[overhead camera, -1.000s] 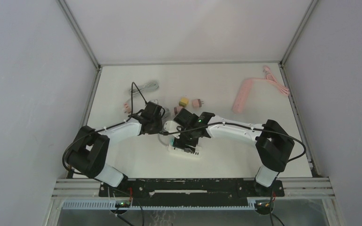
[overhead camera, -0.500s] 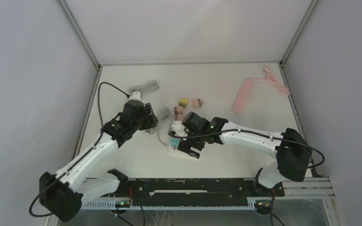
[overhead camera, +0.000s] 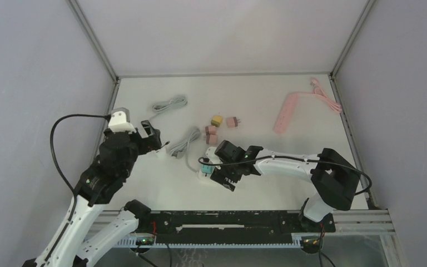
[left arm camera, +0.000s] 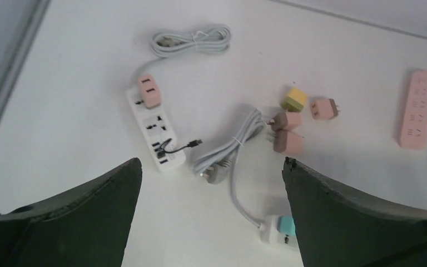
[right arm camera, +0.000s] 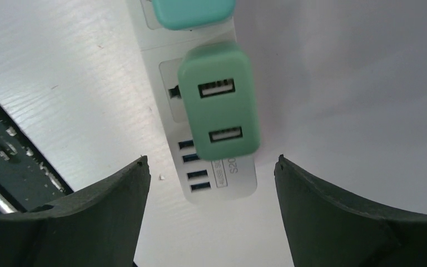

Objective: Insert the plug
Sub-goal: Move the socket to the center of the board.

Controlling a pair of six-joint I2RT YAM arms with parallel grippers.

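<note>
A green plug (right arm camera: 218, 105) with two USB ports sits pushed into the white power strip (right arm camera: 222, 186), next to a teal plug (right arm camera: 192, 11). My right gripper (right arm camera: 211, 160) hangs open just above them, a finger on each side, touching nothing. In the top view this strip (overhead camera: 203, 173) lies at the table's middle, partly under the right gripper (overhead camera: 222, 179). My left gripper (left arm camera: 211, 161) is open and empty, raised high at the left (overhead camera: 154, 137). It looks down on a second white strip (left arm camera: 157, 133) carrying a pink plug (left arm camera: 149, 90).
A bundled grey cable (left arm camera: 231, 147) lies between the two strips and a coiled cable (left arm camera: 192, 41) lies farther back. A yellow plug (left arm camera: 293, 99) and three loose pink plugs (left arm camera: 288, 130) sit mid-table. A pink power strip (overhead camera: 285, 113) lies at the back right.
Both grippers have opened. The left arm has drawn back to the left and risen away from the middle. The right gripper has let go of the green plug and stays over the strip.
</note>
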